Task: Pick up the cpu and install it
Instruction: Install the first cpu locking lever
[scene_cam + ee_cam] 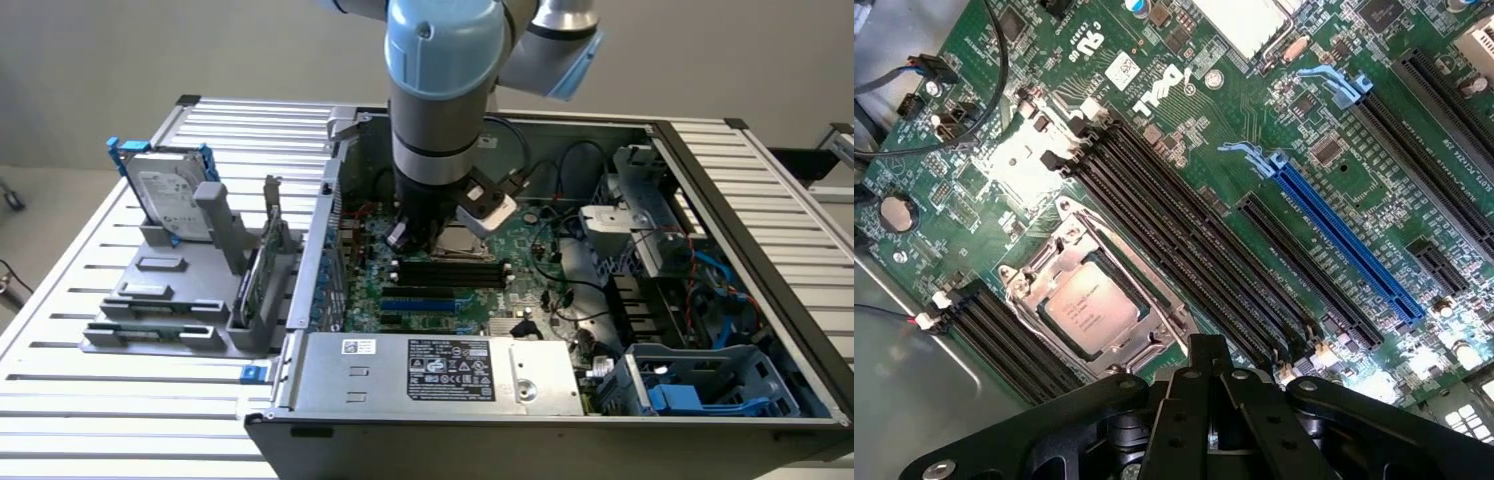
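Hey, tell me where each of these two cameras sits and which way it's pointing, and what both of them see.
Exterior view: off the arm, raised, looking down into the open computer case on the slatted table; the robot arm reaches into it.
Wrist view: on the wrist, looking down close at the green motherboard; the cpu lies in its socket, with the black gripper at the picture's edge.
Shared: the motherboard and its blue slot.
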Robot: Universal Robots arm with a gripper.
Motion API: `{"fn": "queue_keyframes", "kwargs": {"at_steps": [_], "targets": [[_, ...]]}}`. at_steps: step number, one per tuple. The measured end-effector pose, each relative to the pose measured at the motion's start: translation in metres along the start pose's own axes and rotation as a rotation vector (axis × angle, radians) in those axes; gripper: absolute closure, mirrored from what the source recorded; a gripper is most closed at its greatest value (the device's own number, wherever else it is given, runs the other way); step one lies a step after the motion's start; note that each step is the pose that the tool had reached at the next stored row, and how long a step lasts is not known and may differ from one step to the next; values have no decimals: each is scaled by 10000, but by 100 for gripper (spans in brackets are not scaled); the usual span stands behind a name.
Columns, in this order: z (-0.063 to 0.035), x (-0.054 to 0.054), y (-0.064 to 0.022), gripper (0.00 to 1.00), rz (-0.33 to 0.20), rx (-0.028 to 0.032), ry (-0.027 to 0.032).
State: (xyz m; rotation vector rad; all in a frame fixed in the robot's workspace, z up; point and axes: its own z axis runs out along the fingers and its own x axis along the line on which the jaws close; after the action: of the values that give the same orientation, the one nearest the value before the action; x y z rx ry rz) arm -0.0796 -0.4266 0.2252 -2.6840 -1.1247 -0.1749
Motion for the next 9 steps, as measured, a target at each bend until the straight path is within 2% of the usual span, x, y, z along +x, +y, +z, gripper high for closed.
{"fn": "queue_keyframes", "kwargs": {"at_steps": [9], "targets": [[118,2,-29,89,0,6,7]]}}
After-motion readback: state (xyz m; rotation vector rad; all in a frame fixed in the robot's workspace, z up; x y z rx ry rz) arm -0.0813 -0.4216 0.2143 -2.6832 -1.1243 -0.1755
